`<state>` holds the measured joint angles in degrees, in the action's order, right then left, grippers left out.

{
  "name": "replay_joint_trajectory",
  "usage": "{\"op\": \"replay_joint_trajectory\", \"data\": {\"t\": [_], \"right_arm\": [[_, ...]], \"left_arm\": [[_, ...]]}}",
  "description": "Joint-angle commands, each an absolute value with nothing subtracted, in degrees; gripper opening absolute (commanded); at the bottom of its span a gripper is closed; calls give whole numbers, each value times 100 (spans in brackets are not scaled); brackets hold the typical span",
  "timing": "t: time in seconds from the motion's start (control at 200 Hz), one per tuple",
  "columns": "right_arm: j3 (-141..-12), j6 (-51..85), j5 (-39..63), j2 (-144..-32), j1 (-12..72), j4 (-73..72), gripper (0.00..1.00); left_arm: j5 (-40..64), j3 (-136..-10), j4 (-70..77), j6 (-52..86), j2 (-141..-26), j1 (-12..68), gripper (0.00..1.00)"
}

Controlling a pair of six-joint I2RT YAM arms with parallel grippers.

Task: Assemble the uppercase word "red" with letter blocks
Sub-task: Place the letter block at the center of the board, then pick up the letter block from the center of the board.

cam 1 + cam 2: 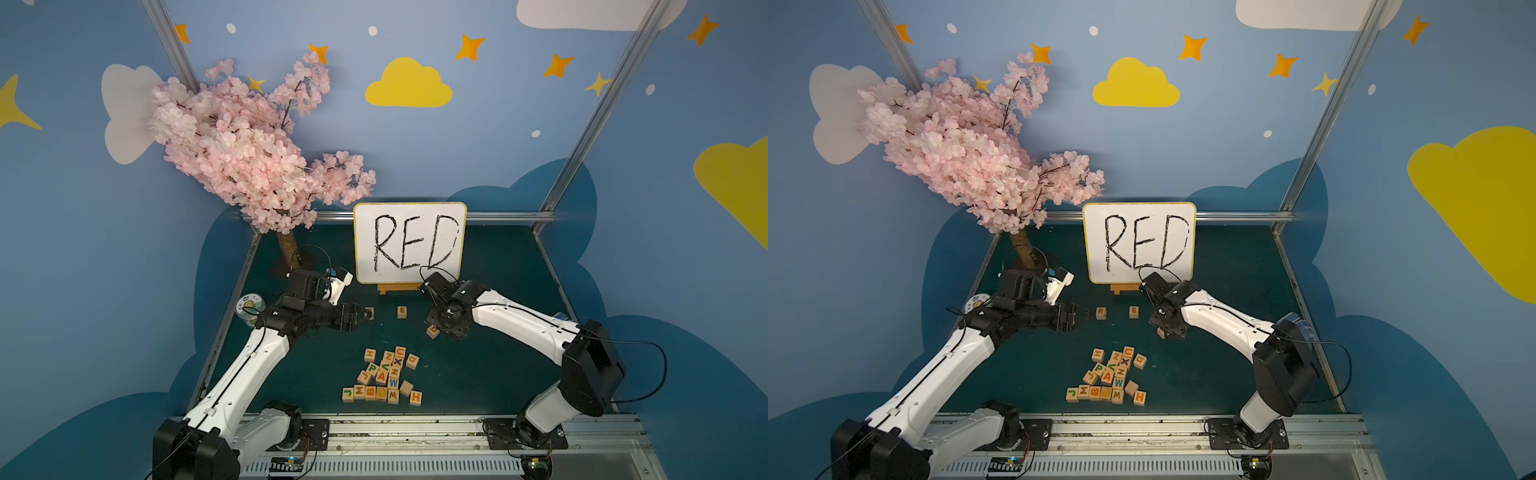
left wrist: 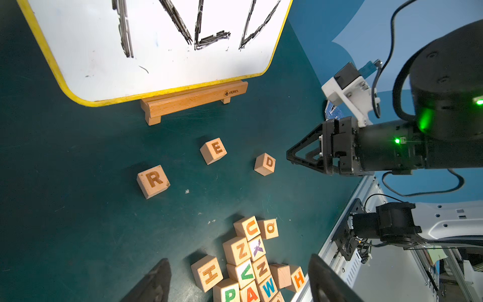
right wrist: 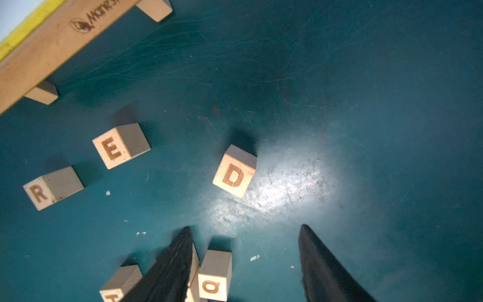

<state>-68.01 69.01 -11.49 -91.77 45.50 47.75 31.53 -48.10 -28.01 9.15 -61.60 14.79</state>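
Three letter blocks lie apart on the green table in front of the whiteboard: R (image 2: pixel 153 181), E (image 2: pixel 213 151) and D (image 2: pixel 265 164). In both top views R (image 1: pixel 1101 312) and E (image 1: pixel 401 311) sit level in a row. D (image 1: pixel 433 331) lies right of E, nearer the front and turned askew. My right gripper (image 3: pixel 245 227) hovers just over D (image 3: pixel 234 172), open, with nothing between its fingers. My left gripper (image 1: pixel 365 319) reaches in from the left, its tips beside R. It is open and empty (image 2: pixel 239 258).
A pile of spare letter blocks (image 1: pixel 386 376) lies at the table's front centre. The yellow-framed whiteboard (image 1: pixel 409 243) stands on a wooden holder (image 2: pixel 193 100) at the back. A pink blossom tree (image 1: pixel 249 145) and a tape roll (image 1: pixel 249 309) stand at the left. A metal rail (image 1: pixel 415 428) runs along the front.
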Motion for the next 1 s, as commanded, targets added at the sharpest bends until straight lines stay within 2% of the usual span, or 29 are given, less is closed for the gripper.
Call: {"op": "replay_joint_trajectory", "data": {"t": [0.0,0.225,0.421,0.996], "right_arm": [[-6723,7338,-837,-9302,4424,4516,65],[-6720,7131,-266,-9671,4256,4336,63],[-6756,7063,-252,-9894,4256,4201,57],[-6930,6871,-457,-10248,4241,4331,55]], "left_arm": [[3204,-4757,-2848,809,-6155,1485,81],[3182,-4755,-2856,791,-6145,1485,81],[3181,-4712,-2839,800,-6118,1485,81],[3099,-4681,-2879,765,-6038,1485,81]]}}
